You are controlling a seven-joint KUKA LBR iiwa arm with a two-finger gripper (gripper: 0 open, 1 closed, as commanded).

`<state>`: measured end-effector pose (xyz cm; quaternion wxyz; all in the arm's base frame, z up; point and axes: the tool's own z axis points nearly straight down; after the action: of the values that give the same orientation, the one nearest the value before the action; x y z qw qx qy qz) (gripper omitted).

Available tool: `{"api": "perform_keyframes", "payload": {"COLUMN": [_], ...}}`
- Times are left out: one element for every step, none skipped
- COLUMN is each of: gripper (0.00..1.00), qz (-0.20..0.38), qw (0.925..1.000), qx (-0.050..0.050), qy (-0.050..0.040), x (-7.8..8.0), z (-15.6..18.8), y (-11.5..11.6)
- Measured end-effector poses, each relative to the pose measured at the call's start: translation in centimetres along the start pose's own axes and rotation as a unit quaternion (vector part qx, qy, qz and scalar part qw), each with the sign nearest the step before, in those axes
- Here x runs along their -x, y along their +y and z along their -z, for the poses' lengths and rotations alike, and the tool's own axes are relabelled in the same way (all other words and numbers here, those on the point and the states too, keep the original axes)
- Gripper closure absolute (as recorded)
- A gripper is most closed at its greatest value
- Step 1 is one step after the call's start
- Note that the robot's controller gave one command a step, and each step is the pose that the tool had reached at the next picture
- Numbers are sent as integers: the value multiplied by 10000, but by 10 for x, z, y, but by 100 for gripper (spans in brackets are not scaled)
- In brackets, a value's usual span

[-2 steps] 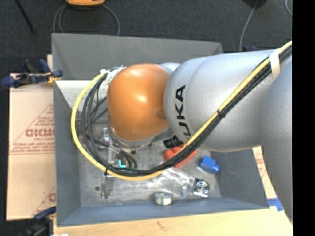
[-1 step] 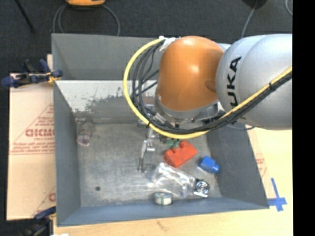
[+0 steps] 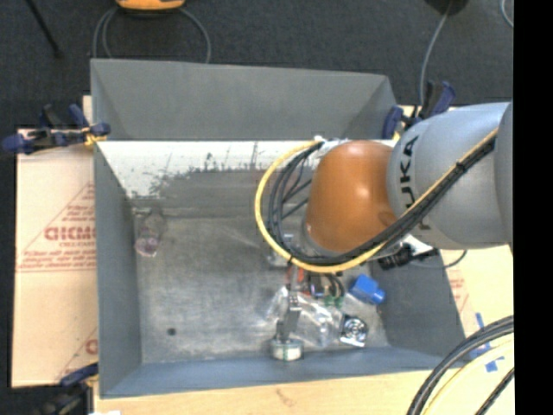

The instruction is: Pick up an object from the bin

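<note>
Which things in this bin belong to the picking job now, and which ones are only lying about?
Job in hand: the hand, low at the near right of the bin; the clear plastic piece and grey round cap nearest to it.
Lying about: blue block; shiny round piece; small clear cup at the far left.

A small cup (image 3: 149, 232) stands alone by the left wall of the bin (image 3: 115, 266). A heap (image 3: 302, 320) of small things lies at the front right, under the arm (image 3: 346, 199), with a block (image 3: 367, 290) on its right side.
</note>
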<state>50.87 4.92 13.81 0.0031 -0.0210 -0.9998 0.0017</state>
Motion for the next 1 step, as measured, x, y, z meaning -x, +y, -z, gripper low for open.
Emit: {"api": "perform_keyframes", "payload": {"gripper": [0], "qz": [1632], "qw": [9864], "qx": [21], "qy": [-191], "x": [-16], "z": [-62], "y": [-50]}}
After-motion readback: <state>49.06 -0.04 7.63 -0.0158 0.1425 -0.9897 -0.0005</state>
